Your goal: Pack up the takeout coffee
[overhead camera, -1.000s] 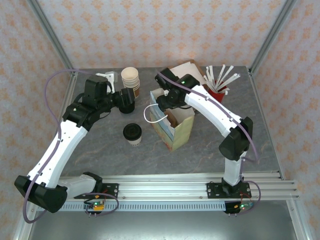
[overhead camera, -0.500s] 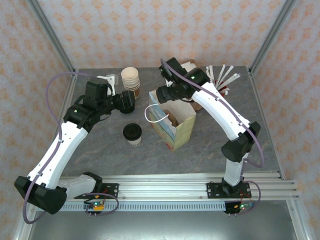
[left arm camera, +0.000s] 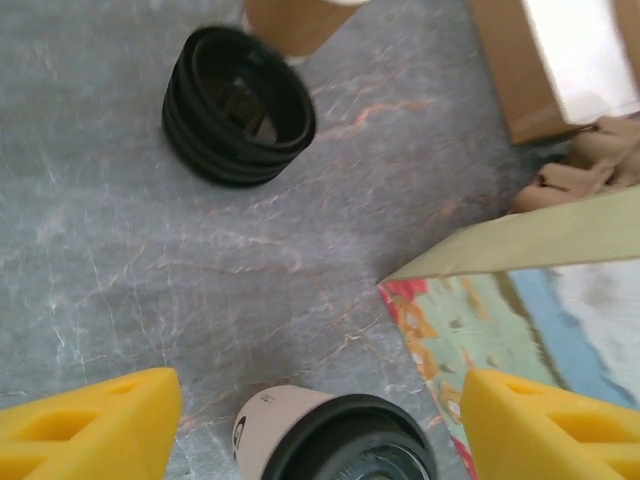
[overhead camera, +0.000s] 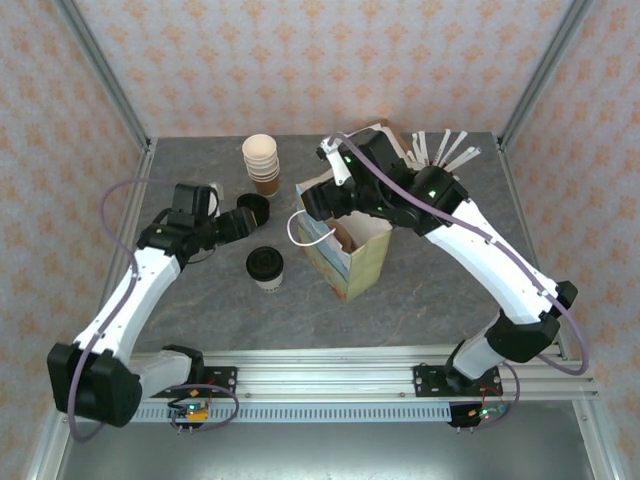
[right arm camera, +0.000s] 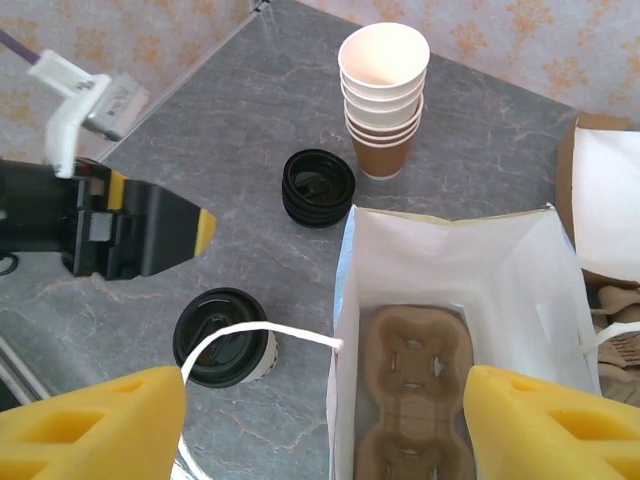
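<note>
Takeout coffee (overhead camera: 265, 267): upright on the grey table (overhead camera: 400, 310), black lid on, just left of the paper bag (overhead camera: 356, 262) and not touching it. Same spot as a second ago.

Left gripper (left arm camera: 320, 405): spread wide, nothing held. Hangs over the table just far-left of the coffee. In the left wrist view the coffee sits low between the two yellow fingers (left arm camera: 95, 425), untouched by either. Drawn back nearer since a second ago, away from the stack of lidless cups (overhead camera: 261, 160) and the pile of loose black lids (overhead camera: 255, 208), and closer to the coffee.

Right gripper (right arm camera: 325, 415): also spread wide and empty. Down at the bag's mouth a second ago, now lifted clear and poised above the bag's far-left rim, looking into it. Elbow swung out to the right and nearer than before.

Bag: standing open and unshifted, with a brown cardboard cup carrier (right arm camera: 412, 385) lying flat at the bottom.

Cup stack and lid pile: side by side at the far left of the bag, unmoved.
</note>
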Tool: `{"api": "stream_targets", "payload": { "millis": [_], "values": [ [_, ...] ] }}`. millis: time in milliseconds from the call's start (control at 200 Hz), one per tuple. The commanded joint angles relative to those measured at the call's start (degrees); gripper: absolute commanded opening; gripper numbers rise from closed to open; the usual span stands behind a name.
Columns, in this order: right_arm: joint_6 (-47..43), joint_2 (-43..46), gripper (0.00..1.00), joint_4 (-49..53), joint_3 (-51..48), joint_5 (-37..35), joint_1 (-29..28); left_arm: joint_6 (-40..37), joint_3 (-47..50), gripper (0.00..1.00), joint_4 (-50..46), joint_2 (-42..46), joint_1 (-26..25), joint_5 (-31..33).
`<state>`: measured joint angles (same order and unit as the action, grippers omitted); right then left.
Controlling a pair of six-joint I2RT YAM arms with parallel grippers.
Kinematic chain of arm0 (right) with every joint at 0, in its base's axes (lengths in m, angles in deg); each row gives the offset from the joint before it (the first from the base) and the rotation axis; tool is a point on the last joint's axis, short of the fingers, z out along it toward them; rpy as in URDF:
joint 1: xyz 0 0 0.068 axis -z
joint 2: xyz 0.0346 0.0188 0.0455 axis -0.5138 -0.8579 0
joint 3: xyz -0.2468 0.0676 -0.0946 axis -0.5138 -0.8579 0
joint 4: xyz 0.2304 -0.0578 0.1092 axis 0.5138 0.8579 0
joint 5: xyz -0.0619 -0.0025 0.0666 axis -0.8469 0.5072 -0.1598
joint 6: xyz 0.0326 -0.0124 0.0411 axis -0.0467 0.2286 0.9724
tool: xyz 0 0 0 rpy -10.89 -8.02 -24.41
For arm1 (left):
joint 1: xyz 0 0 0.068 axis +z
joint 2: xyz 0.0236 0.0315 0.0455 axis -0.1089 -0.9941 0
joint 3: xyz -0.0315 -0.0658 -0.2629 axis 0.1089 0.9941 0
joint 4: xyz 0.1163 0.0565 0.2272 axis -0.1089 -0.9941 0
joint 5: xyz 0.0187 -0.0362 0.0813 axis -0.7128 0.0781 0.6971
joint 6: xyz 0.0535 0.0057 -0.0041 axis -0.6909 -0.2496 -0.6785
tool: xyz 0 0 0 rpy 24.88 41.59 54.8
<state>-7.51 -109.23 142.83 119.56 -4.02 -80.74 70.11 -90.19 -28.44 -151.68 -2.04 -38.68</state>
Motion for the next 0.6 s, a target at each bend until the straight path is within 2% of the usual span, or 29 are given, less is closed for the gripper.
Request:
{"api": "stream_targets", "payload": {
  "millis": [0,220,596],
  "values": [
    [-1.0,0.4,0.74,-3.9,-2.5,0.7,0.1,3.6,1.0,0.73,6.0,-3.9,0.4,-4.9],
    [-0.7,2.0,0.74,-4.5,-4.9,0.1,0.0,4.0,2.1,0.65,8.9,-11.0,0.4,-6.2],
    [-0.7,2.0,0.74,-5.9,-6.0,0.6,0.0,5.8,6.5,0.53,10.8,-12.2,-1.1,-8.3]
  ]
}}
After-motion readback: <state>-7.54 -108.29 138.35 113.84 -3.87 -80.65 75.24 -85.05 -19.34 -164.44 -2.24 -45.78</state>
